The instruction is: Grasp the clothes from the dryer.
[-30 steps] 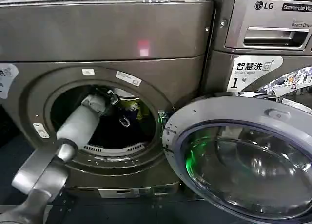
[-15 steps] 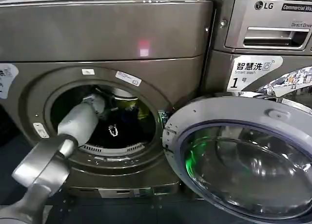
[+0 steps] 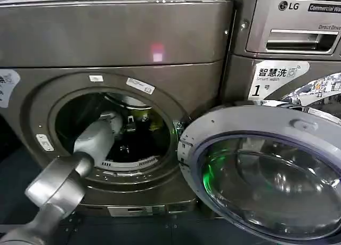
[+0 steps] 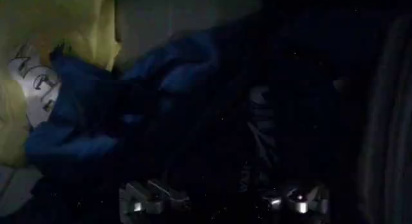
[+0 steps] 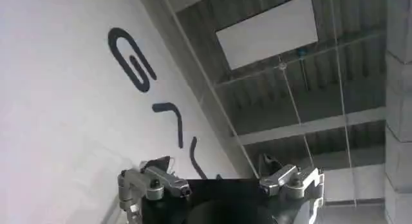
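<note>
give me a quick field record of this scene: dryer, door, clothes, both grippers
dryer: bronze-grey front loader, port open
door: swung wide open to the right of the port
clothes: blue fabric with a yellow-green piece, inside the drum
left gripper: inside the drum, open, fingertips spread in front of the clothes, nothing held
right gripper: open, empty, pointed up toward a ceiling, away from the dryer
LG machine: stands to the right of the dryer

the head view is facing the dryer (image 3: pixel 114 34) front-on from close by. the left wrist view is sitting inside its drum, sharing the clothes (image 4: pixel 96 122); the right wrist view is pointing up at a ceiling (image 5: pixel 302 96).
</note>
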